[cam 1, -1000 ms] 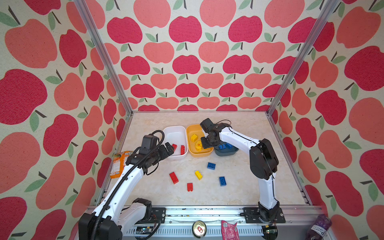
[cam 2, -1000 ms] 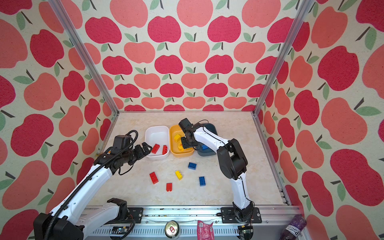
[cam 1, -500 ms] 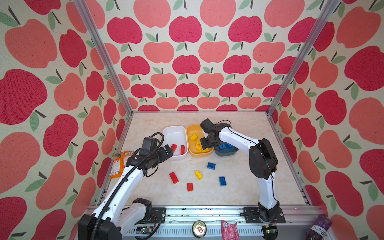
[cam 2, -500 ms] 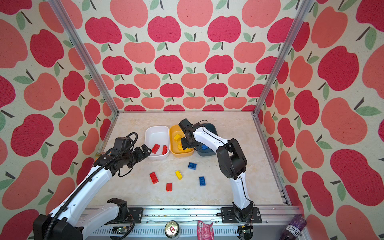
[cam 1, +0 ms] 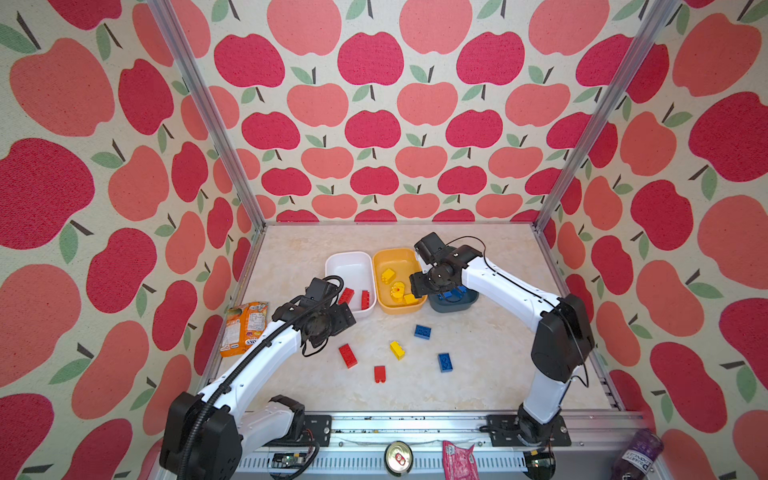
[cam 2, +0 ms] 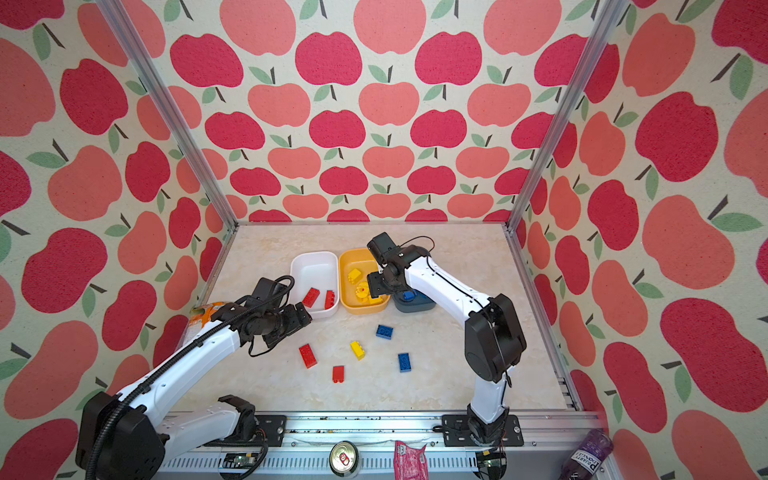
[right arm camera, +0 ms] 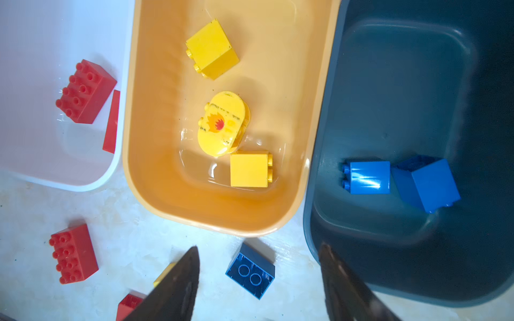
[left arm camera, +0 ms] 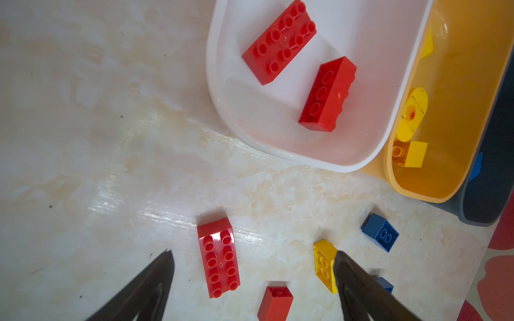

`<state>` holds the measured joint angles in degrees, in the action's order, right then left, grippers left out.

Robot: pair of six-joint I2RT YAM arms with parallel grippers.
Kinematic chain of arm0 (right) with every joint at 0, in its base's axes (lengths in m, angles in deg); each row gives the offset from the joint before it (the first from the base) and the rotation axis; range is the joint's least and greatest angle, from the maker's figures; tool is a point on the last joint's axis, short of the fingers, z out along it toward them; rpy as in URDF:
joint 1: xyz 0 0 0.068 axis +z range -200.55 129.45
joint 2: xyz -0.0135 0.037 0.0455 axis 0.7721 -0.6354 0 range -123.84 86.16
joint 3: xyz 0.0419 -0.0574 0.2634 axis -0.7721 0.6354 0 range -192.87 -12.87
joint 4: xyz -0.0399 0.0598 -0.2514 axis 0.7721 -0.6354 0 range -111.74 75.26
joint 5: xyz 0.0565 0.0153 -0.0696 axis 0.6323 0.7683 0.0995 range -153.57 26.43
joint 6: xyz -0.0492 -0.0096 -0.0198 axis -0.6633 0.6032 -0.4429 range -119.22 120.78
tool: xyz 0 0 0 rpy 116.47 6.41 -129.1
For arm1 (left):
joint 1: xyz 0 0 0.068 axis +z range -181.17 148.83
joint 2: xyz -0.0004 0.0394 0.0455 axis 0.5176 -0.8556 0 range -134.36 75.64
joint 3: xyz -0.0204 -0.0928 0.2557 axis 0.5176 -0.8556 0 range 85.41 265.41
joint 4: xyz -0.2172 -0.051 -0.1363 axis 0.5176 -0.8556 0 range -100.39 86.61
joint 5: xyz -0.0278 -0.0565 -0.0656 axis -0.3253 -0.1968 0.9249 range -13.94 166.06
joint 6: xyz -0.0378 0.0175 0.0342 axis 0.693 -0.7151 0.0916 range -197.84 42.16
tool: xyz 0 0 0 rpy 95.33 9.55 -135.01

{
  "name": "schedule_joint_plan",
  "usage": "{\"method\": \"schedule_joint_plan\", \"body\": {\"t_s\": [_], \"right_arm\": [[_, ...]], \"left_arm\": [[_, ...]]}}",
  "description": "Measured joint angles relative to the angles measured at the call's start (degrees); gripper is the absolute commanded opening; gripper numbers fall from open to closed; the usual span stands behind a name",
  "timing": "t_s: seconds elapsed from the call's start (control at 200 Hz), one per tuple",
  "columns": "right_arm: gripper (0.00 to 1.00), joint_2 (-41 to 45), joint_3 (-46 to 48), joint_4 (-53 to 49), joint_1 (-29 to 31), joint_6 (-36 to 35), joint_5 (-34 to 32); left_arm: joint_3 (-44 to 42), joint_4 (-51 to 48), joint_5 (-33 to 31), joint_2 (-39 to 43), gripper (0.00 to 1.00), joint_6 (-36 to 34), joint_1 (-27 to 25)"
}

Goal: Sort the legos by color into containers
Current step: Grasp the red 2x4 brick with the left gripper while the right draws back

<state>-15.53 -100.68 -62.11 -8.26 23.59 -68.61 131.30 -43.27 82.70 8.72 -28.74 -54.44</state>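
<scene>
**Fig.** Left gripper (left arm camera: 253, 253) and right gripper (right arm camera: 258, 246) hang wide open, empty. The long red studded plastic brick (left arm camera: 219, 257) lies loose, nearer than the white plastic tub (left arm camera: 212, 83) (red's destination). Hazard: a descending finger (left arm camera: 358, 283) could knock the neighbouring small yellow brick (left arm camera: 322, 261).

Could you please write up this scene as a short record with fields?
white tub: two red bricks
yellow-orange tub: three yellow pieces
dark blue tub: two blue bricks
loose on table: long red brick, small red brick, yellow brick, two stray blue bricks
left gripper: fingers open, empty, near the long red brick
right gripper: fingers open, empty, by the yellow-orange and dark blue tubs
off task: orange snack packet
</scene>
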Motion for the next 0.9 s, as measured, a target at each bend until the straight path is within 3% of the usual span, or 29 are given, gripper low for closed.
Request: {"method": "schedule_joint_plan", "body": {"t_s": [0.495,0.9], "right_arm": [[0.81,13.2,11.43,-2.05,-6.43,1.16,1.81],[0.8,15.34,16.17,-1.95,-7.82,2.1,3.69]], "left_arm": [[0.0,-0.66,-0.17,-10.25,0.74,6.75,-5.9],[-0.98,-0.33,0.26,-13.9,0.64,8.5,-6.49]]}}
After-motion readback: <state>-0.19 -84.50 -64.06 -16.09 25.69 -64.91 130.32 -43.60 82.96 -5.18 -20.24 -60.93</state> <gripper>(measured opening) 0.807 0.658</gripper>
